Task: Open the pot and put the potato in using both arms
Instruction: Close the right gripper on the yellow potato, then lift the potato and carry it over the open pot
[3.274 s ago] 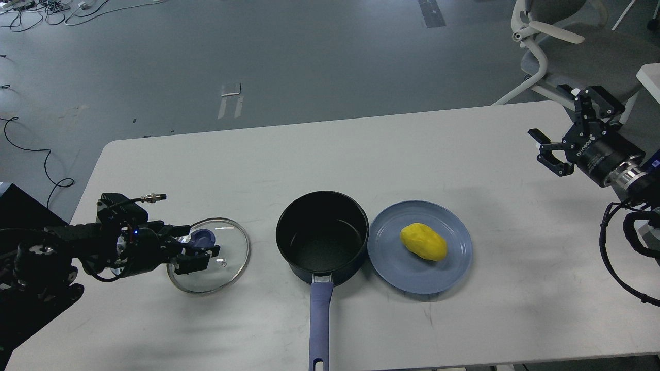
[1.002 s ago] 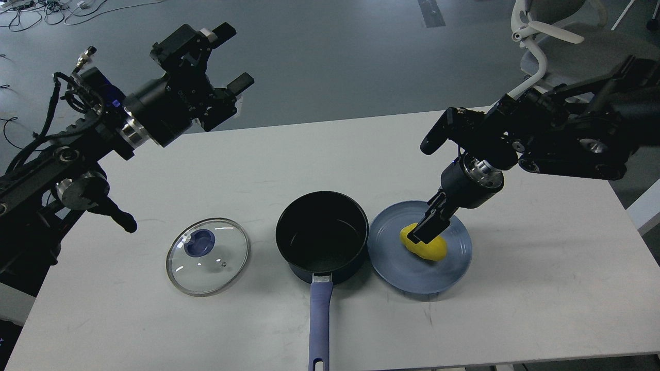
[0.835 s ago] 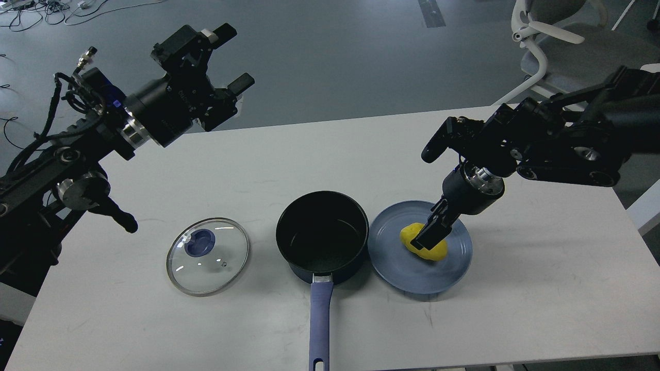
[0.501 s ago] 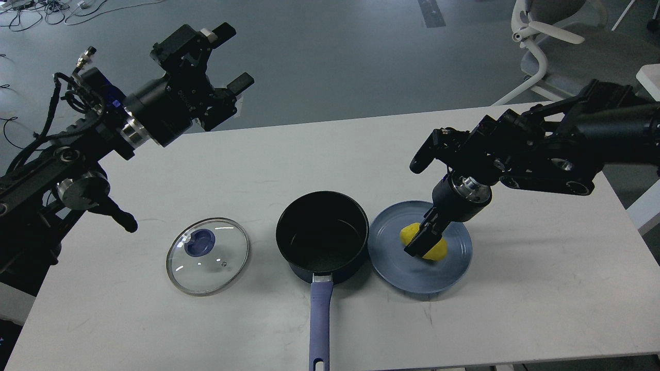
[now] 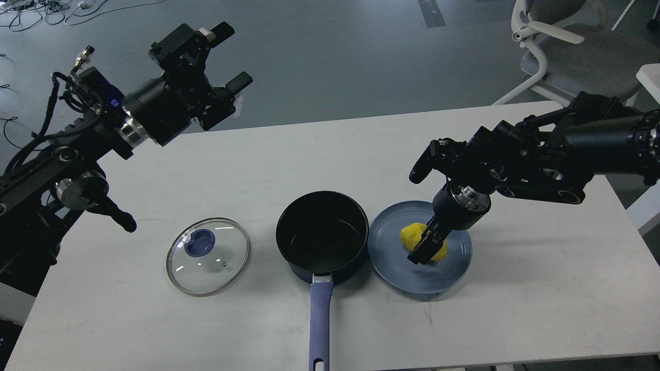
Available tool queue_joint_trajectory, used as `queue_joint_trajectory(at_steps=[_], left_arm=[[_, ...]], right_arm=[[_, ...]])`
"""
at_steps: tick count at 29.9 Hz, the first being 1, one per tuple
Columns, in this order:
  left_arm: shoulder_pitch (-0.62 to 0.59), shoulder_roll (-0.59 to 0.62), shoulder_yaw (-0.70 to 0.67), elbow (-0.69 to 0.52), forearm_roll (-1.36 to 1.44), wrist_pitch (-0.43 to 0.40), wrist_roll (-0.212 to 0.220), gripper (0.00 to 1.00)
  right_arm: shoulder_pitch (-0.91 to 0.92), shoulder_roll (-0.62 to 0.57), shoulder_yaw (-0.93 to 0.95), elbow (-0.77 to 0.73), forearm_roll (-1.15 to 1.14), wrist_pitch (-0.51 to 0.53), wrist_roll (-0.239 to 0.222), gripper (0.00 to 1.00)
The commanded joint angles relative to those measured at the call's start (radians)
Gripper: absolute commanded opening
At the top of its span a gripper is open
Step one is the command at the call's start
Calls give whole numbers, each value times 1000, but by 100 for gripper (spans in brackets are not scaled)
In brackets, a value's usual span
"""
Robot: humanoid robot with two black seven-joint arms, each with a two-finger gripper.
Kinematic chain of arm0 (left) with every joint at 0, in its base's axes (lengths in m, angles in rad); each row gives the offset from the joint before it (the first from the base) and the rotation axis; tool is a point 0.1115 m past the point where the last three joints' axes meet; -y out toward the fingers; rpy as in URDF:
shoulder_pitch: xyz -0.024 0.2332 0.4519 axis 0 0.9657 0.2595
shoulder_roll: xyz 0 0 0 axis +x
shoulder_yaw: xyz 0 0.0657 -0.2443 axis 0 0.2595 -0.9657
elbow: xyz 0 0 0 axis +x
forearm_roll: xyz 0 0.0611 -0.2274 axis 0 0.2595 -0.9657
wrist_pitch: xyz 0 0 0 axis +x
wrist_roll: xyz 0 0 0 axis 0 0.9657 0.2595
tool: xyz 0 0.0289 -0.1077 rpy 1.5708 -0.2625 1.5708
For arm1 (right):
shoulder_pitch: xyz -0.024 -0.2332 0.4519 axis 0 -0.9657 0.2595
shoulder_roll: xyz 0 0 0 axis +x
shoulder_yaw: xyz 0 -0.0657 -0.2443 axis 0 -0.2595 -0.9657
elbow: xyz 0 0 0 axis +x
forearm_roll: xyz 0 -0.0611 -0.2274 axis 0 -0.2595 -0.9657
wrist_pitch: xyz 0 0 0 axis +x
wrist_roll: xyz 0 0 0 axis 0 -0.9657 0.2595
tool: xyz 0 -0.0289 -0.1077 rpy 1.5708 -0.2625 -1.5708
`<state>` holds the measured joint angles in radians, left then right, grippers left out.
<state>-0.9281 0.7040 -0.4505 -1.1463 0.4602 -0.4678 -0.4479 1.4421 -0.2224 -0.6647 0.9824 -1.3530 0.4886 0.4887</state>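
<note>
Potato (image 5: 415,234): It lay on the blue plate (image 5: 454,268), right under my right pincer (image 5: 424,248). It was not in the pot yet.

Right pincer: A moment before, it was near the back of the plate, with its tip on top of the potato. Now it had come down lower and slid to the front of the potato. One dark finger (image 5: 422,250) showed in front of the yellow. I could not see the other finger, so I could not tell if the pincer was pinching the potato or was spread around it.

What that meant: I think I was getting set to grab. The potato looked as if it sat in the same spot, so it had not been lifted.

Pot (image 5: 322,234): It stood just to the left of my right pincer, touching the plate. Its mouth was open and I could see nothing in it.

Lid (image 5: 208,256): It lay flat on the table (image 5: 541,309), past the pot, well away from my right pincer.

Left pincer (image 5: 227,55): It was spread wide and held nothing. It hung high up, far from the lid, and had moved up from there earlier.

Next: I think I had to squeeze, lift, and carry the potato left over the pot.
</note>
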Motion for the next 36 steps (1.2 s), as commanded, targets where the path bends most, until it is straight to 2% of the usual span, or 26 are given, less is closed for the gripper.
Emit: queue_joint_trajectory(at_steps=[1,2,3,7,10,16,21,25,31,36], left_arm=[[0,0,-5,0,-2,0,0,97],[0,0,-10,0,-2,0,0,97],[0,-1,-14,0,-2,0,0,97],[0,-3,-16,0,-2,0,0,97],[2,-3,-16,0,-2,0,0,97],[3,0,-16,0,-2,-3,0,97],[2,-1,-16,0,-2,-5,0,97],[3,-3,-16,0,-2,-6,0,97],[2,-3,-16,-1,-2,-6,0,97],[2,0,-17,-1,-2,-6,2,97]], right_arm=[[0,6,-4,-4,0,0,0,79],[0,9,-6,-8,0,0,0,74],[0,12,-6,-11,0,0,0,63],[3,11,-6,-11,0,0,0,35],[9,8,-7,-8,2,0,0,30],[67,-38,-6,25,3,0,0,28],[210,-144,-3,152,8,0,0,29],[287,-172,14,197,20,0,0,29],[307,-120,60,196,91,0,0,29],[287,-20,60,153,100,0,0,29]])
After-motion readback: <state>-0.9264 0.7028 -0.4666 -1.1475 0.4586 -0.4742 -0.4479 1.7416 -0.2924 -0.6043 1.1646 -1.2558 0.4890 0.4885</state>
